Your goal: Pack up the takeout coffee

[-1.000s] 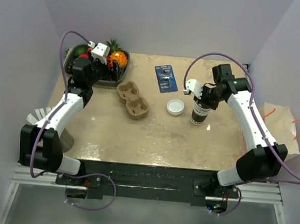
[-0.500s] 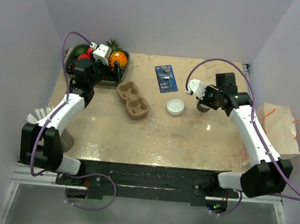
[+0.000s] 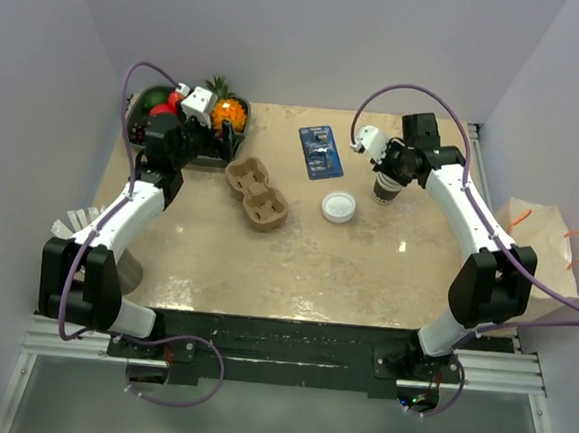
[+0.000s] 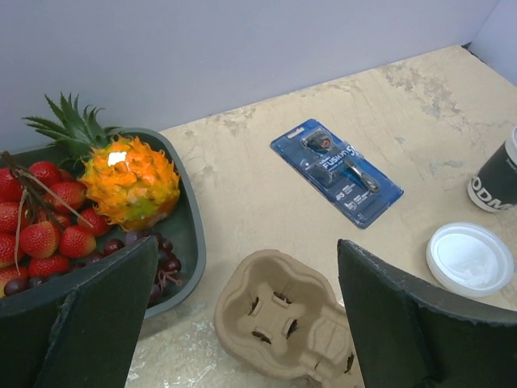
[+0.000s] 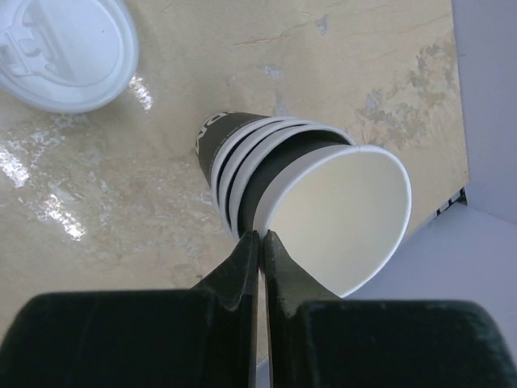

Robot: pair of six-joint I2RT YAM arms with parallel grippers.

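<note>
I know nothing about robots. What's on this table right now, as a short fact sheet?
Left gripper: open, near the fruit tray
Right gripper: shut on the rim of the stack of nested cups
White lid: loose on the table, beside the stack
Cup carrier: empty, left of the lid
Razor pack: flat, behind the lid

The left arm (image 3: pixel 130 209) extends forward along the left side, forearm rising to a wrist at the far-left corner. The left gripper (image 4: pixel 246 246) is nearly level, its fingers (image 4: pixel 97 323) spread wide apart. The right arm (image 3: pixel 479 231) reaches forward, elbow out to the right, wrist turned inward toward centre. The right gripper (image 5: pixel 260 242) points down, fingers closed to a thin slit on the rim of the cup stack (image 5: pixel 299 174).
</note>
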